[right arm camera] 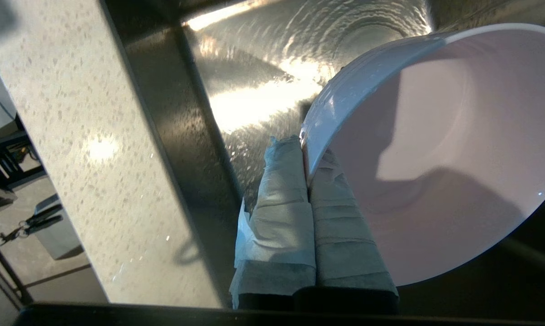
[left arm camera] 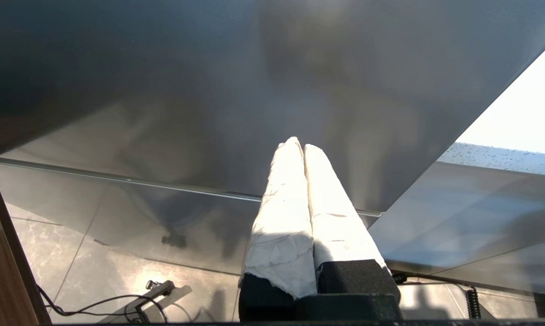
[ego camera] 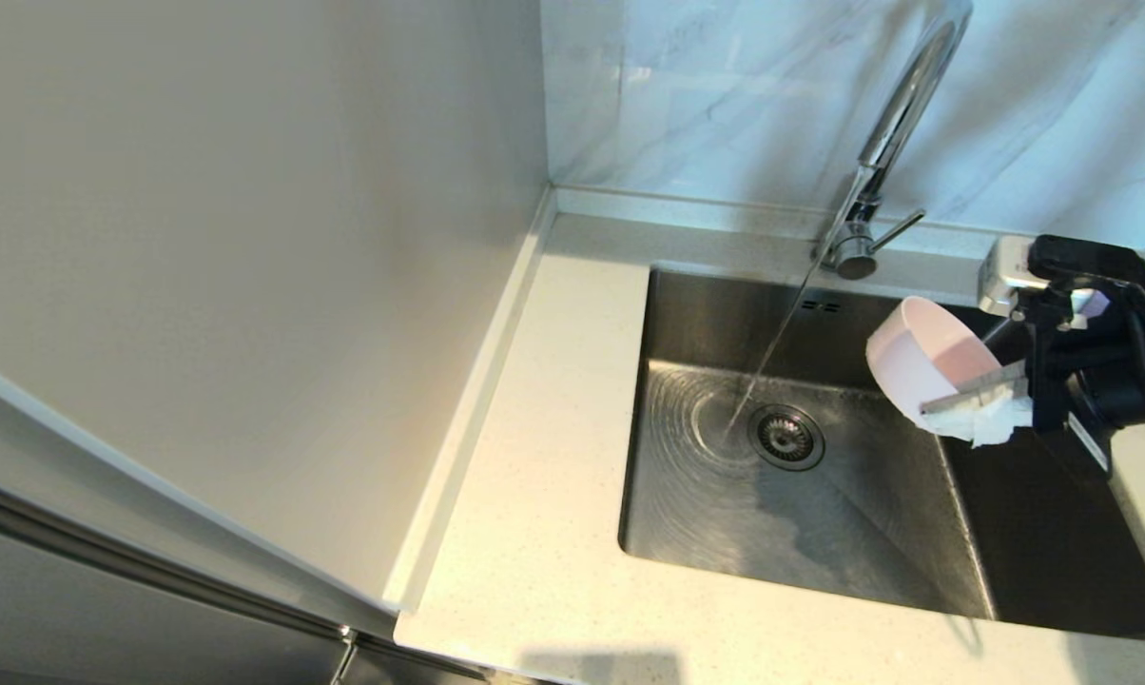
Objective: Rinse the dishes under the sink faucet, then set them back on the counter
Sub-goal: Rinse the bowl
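My right gripper (ego camera: 936, 407) is shut on the rim of a pale pink-white bowl (ego camera: 920, 357), one of the dishes. It holds the bowl tilted on its side above the right part of the sink (ego camera: 725, 518), to the right of the water. In the right wrist view the rim of the bowl (right arm camera: 435, 158) is pinched between the wrapped fingers of the right gripper (right arm camera: 306, 147). The sink faucet (ego camera: 901, 114) runs, and its thin stream (ego camera: 772, 352) lands beside the drain strainer (ego camera: 786, 437). My left gripper (left arm camera: 299, 146) is shut and empty, low down by a steel panel.
The speckled counter (ego camera: 553, 428) borders the sink on the left and front, with a raised rim along a plain wall panel (ego camera: 249, 238). Marble-veined tiles (ego camera: 725, 86) stand behind the faucet. The faucet's side lever (ego camera: 901, 231) sticks out to the right.
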